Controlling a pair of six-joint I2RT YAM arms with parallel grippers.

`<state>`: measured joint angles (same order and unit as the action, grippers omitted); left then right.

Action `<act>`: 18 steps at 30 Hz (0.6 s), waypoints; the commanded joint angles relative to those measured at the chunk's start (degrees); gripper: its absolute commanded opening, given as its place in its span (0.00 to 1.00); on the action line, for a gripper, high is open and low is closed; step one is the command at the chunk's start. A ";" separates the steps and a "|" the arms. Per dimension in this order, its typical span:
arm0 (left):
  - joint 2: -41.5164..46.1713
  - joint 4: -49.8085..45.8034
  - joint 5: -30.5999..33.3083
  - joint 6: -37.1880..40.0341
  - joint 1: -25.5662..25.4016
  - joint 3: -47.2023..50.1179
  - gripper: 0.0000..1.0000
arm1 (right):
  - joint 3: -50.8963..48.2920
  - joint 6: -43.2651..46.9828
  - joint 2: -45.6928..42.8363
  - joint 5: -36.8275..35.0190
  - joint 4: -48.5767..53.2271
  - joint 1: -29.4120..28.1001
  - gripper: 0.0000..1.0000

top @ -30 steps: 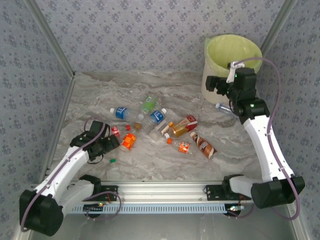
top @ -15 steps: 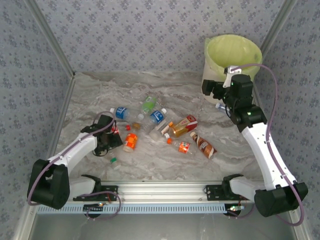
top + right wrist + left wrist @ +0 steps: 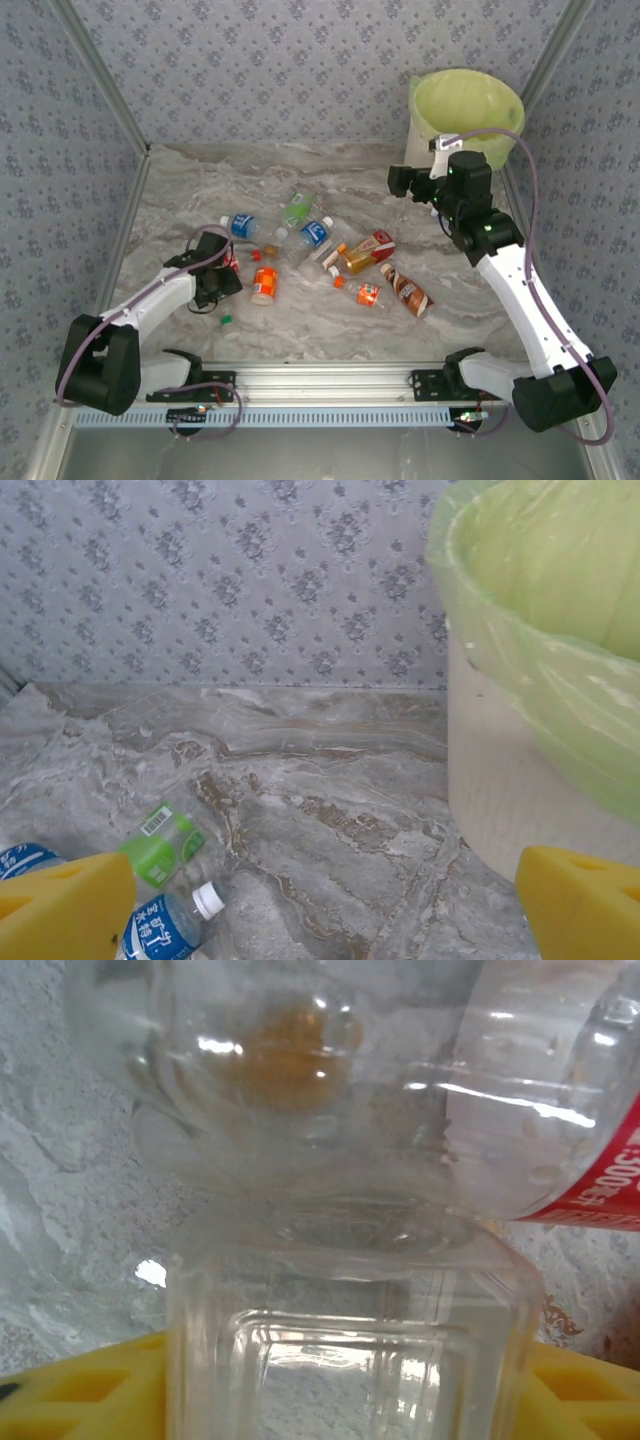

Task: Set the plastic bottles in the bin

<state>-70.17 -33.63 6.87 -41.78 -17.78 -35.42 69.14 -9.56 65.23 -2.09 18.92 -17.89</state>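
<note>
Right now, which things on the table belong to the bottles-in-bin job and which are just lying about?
Job: clear square-sided plastic bottle between the left gripper's fingers; other small clear plastic bottles, such as the orange-labelled bottle and the green-labelled bottle; tall round white bin with yellow-green liner.
Lying about: small green cap-like piece; silver metal rail at the near edge.

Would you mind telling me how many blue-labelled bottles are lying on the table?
2. One blue-labelled bottle lies at the cluster's far-left edge; the other lies mid-cluster, beside the green-labelled bottle. More may be hidden.
</note>
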 commanded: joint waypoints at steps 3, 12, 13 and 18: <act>4.27 -2.03 -0.06 1.87 -0.93 -0.33 0.55 | -2.50 2.93 0.55 2.20 -2.06 -1.76 1.00; 20.30 -2.46 -4.17 1.35 -1.90 -1.35 0.47 | -6.00 -4.33 0.33 3.47 -4.45 -3.91 1.00; 22.88 0.25 -6.40 1.10 -1.91 -0.89 0.46 | -6.73 -5.62 0.33 3.61 -5.25 -4.38 1.00; 29.33 13.05 -12.35 0.52 -1.99 -1.71 0.46 | -8.68 -7.49 0.75 5.81 -7.70 -7.67 1.00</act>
<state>-42.30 -29.98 -0.30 -41.06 -19.53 -35.42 61.21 -14.28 65.73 1.56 14.17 -24.10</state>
